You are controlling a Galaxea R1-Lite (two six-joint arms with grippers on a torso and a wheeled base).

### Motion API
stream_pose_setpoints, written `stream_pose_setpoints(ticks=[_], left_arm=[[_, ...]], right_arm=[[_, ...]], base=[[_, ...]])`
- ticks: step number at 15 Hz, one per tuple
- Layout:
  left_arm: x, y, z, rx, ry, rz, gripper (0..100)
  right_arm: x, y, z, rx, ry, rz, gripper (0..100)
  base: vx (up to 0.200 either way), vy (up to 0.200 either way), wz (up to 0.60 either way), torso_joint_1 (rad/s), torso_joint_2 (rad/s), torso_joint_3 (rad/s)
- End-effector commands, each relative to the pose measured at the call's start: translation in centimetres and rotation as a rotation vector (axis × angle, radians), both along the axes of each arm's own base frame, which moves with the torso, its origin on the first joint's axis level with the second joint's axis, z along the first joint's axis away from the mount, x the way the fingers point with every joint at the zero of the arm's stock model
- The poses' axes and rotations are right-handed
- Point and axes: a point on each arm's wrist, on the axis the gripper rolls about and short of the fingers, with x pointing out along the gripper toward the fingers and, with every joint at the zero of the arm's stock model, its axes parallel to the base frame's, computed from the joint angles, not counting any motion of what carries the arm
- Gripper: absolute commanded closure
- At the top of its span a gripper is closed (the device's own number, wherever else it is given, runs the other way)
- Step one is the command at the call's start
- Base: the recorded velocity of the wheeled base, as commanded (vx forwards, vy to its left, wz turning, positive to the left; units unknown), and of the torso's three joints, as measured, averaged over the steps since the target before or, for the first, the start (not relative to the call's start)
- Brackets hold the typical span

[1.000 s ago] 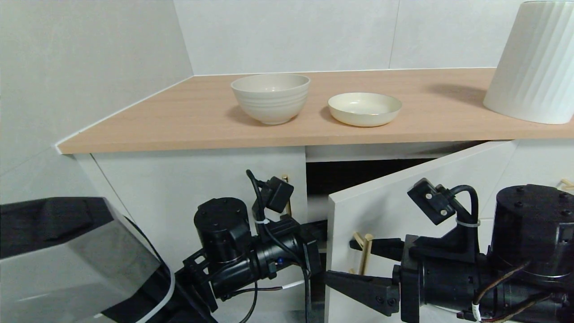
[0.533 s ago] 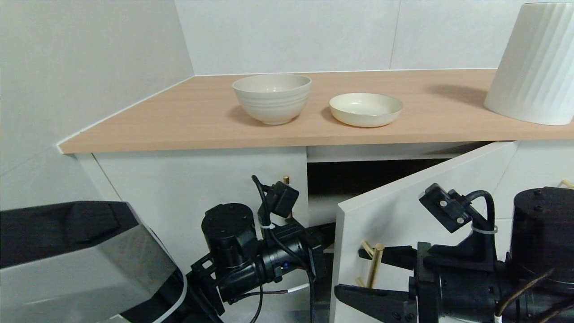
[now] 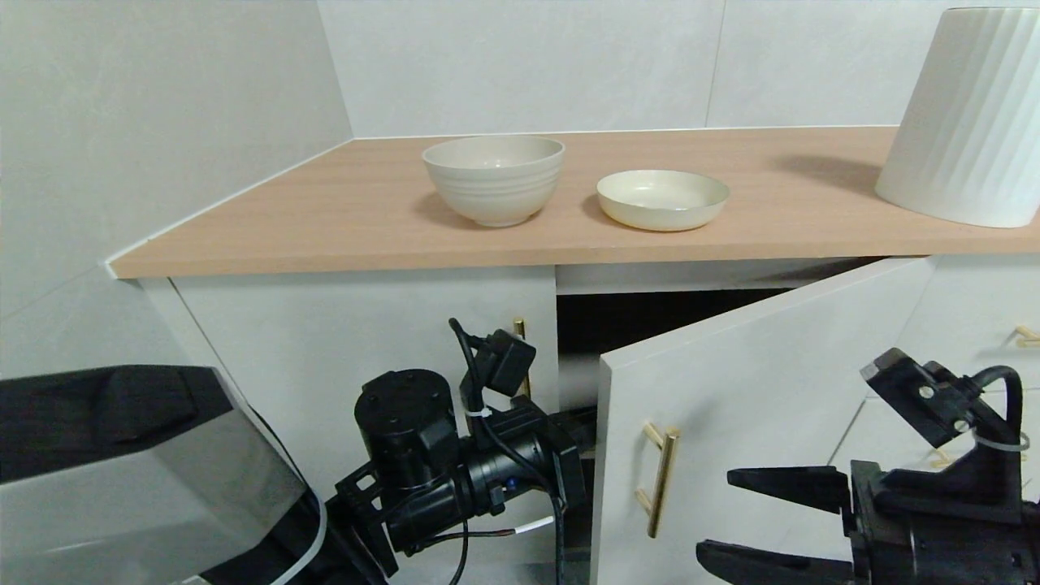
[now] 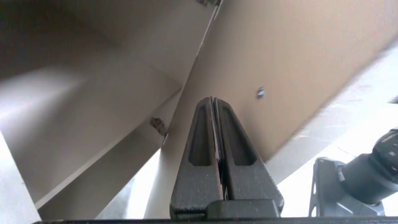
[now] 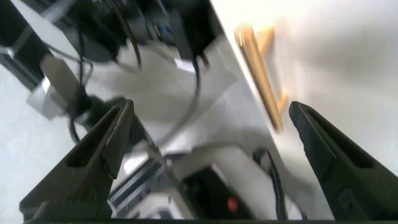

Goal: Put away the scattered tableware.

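Pale tiled wall behind, a corner at the robot's left. Wood-topped counter over white cabinets.

Tableware on the counter, two pieces side by side, near but apart:
- Bowl: deep, cream-grey, faint ribbing round the outside, narrow foot. Upright, mouth up.
- Dish: shallow, wide, pale yellow-cream, glossy inside. Upright, mouth up, to the right of the bowl.
- Both round; as a pair they line up along the counter's length, parallel to its front edge and set back from it.

White ribbed lampshade-like cone stands at the counter's far right, well apart from the dish.

Below the dish, a cabinet door stands ajar, dark interior behind. Its brass bar handle runs vertically near the free edge.

Left gripper: fingers pressed together, nothing visible between them, close to a pale panel with a small screw; contact cannot be told. In the head view the arm is low at the door's open edge.

Right gripper: fingers spread wide, one above the other, empty, pointing at the handle from its right, not touching it.
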Motion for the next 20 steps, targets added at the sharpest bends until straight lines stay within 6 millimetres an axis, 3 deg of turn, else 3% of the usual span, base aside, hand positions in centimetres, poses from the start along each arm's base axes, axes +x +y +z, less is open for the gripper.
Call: stream_pose_setpoints(ticks=[1,5,11,20], left_arm=[[-0.2,0.2,0.6,-0.009,-0.009,-0.001,100],[-0.4,0.0,0.6,-0.008,-0.008,-0.009,100],[0.0,-0.5,0.5,-0.002,-0.001,-0.012,100],[2.7,-3.0,1.3,0.029,0.033,-0.012,100]], right_arm=[[-1.8,-1.6,0.6,0.01,-0.008,0.004,0],[-3.2,-2.8,0.1,-0.003,0.007,0.013,0],[-3.4,-2.8,-0.2,-0.009,0.014,0.024,0],[-3.4,-2.8,-0.3,-0.013,0.018,0.027,0]], base=[[0.0,0.0,0.0,0.0,0.0,0.0],[0.0,0.0,0.0,0.0,0.0,0.0],[-0.2,0.0,0.0,0.003,0.0,0.006],[0.0,0.0,0.0,0.0,0.0,0.0]])
